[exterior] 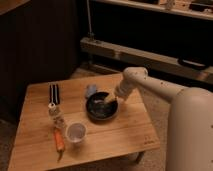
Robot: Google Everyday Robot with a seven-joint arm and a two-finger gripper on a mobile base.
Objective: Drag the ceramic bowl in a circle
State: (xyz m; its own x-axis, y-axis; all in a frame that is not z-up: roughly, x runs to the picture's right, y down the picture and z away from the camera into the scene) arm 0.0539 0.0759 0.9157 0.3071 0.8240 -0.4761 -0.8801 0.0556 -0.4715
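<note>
Along the left edge of the desk [125, 140], toward its far corner, a dark striped flat object [54, 93] is lying with its long side running from the far edge toward the near one. Just nearer than it, a small pale bottle-like thing [56, 117] is standing or lying; I cannot tell which. Nearer still, an orange stick-shaped item [59, 140] is lying, pointing at the near edge. Just to its right, a small white cup [76, 132] is standing upright with its mouth facing up, a little way in from the near edge. Further right and closer to the far edge, a small blue-grey object [91, 90] is sitting just behind the ceramic bowl [100, 111]. The bowl is resting flat around the middle of the desk, well apart from the cup. My tool [112, 102] is dipping over the bowl's right-hand rim, seemingly touching it. I cannot tell whether my tool is open, closed or gripping the rim. My white arm [150, 86] is reaching in from beyond the desk's right edge, sloping down across the far right corner.
</note>
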